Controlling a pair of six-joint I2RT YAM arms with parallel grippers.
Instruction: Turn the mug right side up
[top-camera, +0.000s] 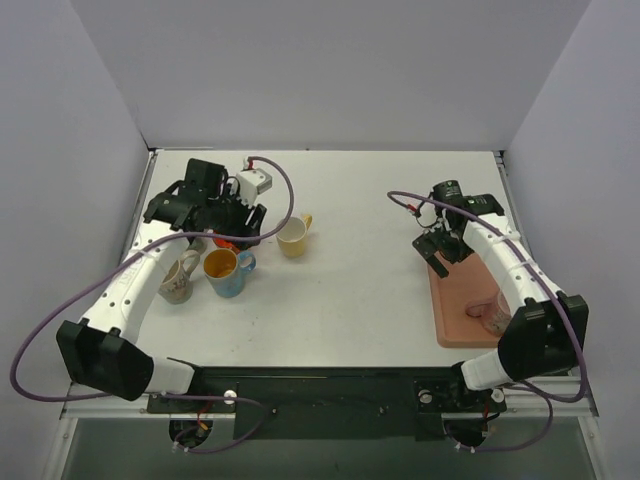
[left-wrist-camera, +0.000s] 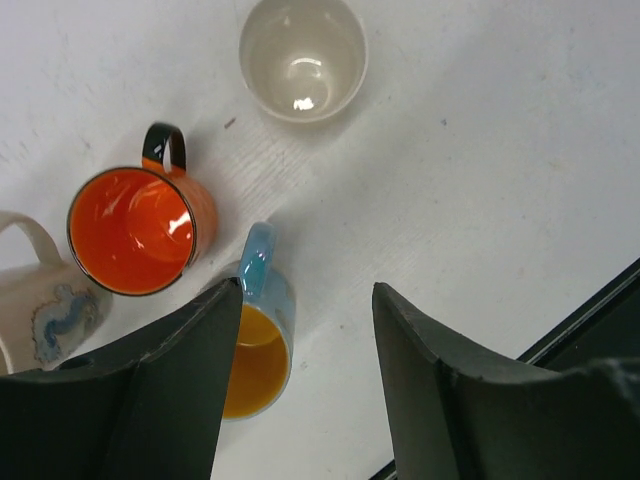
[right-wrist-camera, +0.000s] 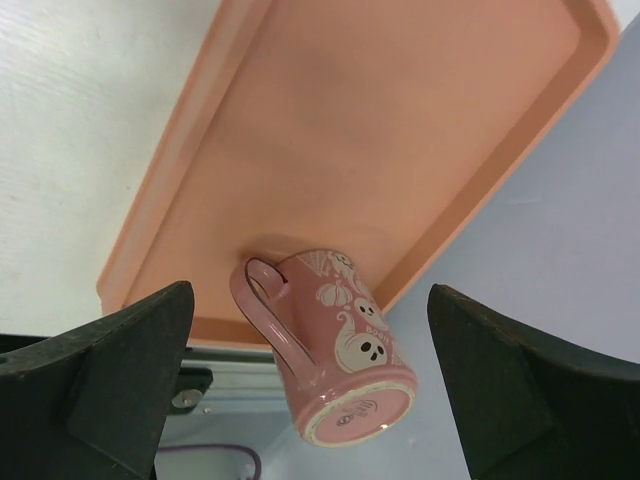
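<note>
**Both claws empty; pink mug base-up on tray**

1. Your left arm (top-camera: 130, 285): stretched forward along the table's left side, wrist bent down over a cluster of mugs. Left gripper (left-wrist-camera: 308, 292): jaws spread wide, gripping nothing, above the blue mug (left-wrist-camera: 262, 330). The orange mug (left-wrist-camera: 135, 230) and patterned mug (left-wrist-camera: 40, 310) crowd beside it.
2. Your right arm (top-camera: 510, 265): reaching out over the far end of the pink tray (right-wrist-camera: 380, 130). Right gripper (right-wrist-camera: 310, 292): jaws wide, empty.
3. Pink mug (right-wrist-camera: 340, 340): rim down, base up, at the tray's near end, apart from the gripper.
</note>
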